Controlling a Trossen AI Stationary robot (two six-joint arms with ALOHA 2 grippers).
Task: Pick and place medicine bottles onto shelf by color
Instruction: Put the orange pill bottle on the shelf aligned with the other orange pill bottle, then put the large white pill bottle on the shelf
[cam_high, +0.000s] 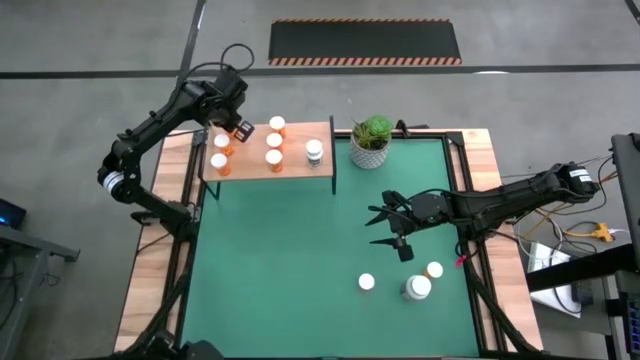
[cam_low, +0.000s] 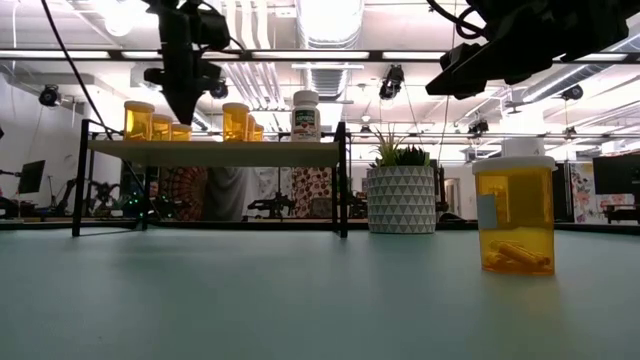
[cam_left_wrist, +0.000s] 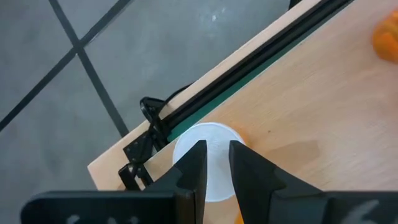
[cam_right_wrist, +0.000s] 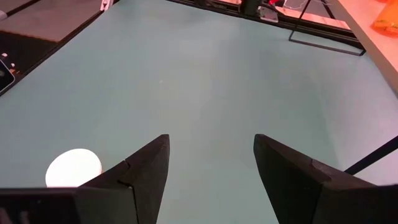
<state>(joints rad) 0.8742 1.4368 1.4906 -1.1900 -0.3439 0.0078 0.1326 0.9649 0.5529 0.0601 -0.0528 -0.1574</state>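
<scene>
The wooden shelf (cam_high: 296, 165) stands on black posts at the table's far left and carries several orange medicine bottles (cam_high: 274, 140) and a white one (cam_high: 314, 150). My left gripper (cam_high: 238, 127) points down over the shelf's far left corner, its fingers (cam_left_wrist: 198, 167) shut to a narrow slit right above the white cap (cam_left_wrist: 214, 186) of an orange bottle (cam_high: 222, 143). My right gripper (cam_high: 384, 226) hangs open over the green mat with nothing between its fingers. On the mat near it stand three more bottles: a white-capped one (cam_high: 366, 283), an orange one (cam_high: 434, 270) and a larger white one (cam_high: 417, 288). My left gripper stands with its shut fingertips over the middle of the bottle's white cap (cam_left_wrist: 214, 186), coming from above and slanting down. Whether the tips touch the cap I cannot tell. The bottle stands upright on the shelf board.
A green plant in a white patterned pot (cam_high: 371, 142) stands just right of the shelf. The shelf's black end frame (cam_high: 332, 150) rises between them. An orange bottle (cam_low: 515, 215) fills the low view's right. Open green mat (cam_high: 280, 260) lies before the shelf.
</scene>
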